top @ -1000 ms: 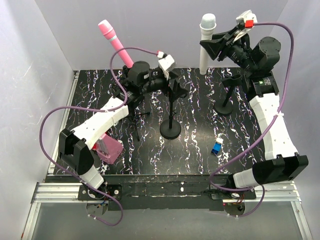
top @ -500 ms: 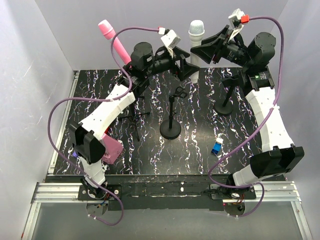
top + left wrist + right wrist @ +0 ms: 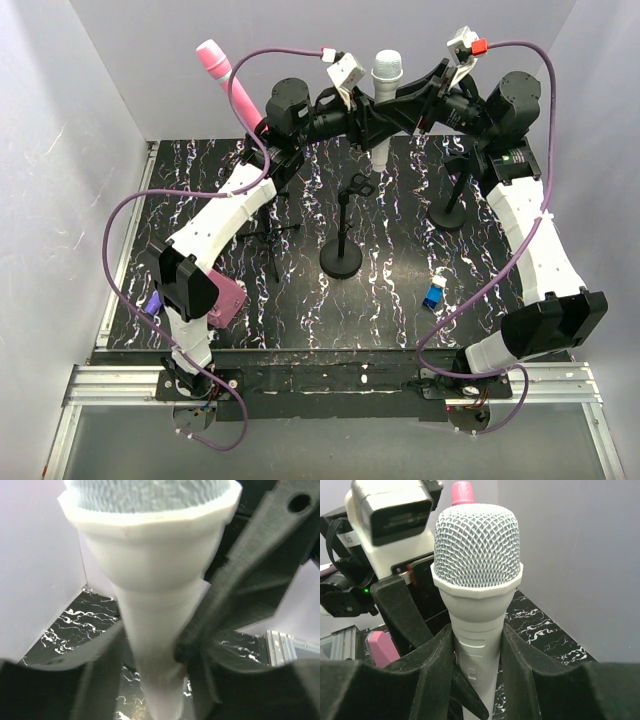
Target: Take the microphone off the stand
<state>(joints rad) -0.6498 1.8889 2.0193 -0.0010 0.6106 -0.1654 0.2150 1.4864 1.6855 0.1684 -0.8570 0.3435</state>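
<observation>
From above, we see the white plastic microphone with grey mesh head (image 3: 387,72) aloft at far centre, off its black stand (image 3: 342,225). Left wrist: the left gripper (image 3: 150,650), newly arrived, has narrowed onto the handle. Right wrist: the right gripper (image 3: 475,660), half-open, clamps it too, so a handover looks likely.

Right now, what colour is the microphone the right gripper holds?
The microphone is white; right wrist view shows it best.
</observation>
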